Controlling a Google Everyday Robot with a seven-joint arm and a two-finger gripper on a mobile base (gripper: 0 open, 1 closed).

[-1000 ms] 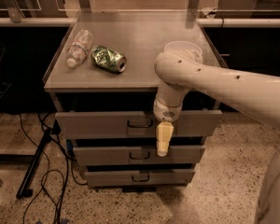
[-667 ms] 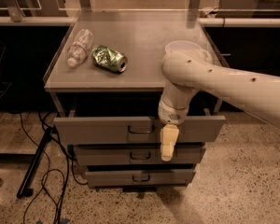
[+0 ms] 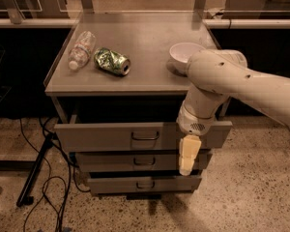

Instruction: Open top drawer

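The top drawer point(image 3: 101, 136) is the widest grey drawer of the cabinet. It stands pulled out from under the table top, with a dark gap behind its front panel. Its small loop handle point(image 3: 145, 136) is at the panel's centre. My gripper point(image 3: 189, 155) hangs pointing down in front of the right part of the drawer front. It is to the right of the handle and apart from it. My white arm point(image 3: 217, 81) reaches in from the right.
A plastic bottle point(image 3: 81, 50), a crushed green can point(image 3: 112, 61) and a white bowl point(image 3: 186, 56) lie on the grey table top point(image 3: 140, 37). Two narrower drawers point(image 3: 144, 161) point(image 3: 145, 183) sit below. Cables and a black stand leg point(image 3: 36, 173) lie on the floor at left.
The top drawer has slid farther out toward the camera. My arm and gripper have moved right and away from the handle, uncovering the white bowl.
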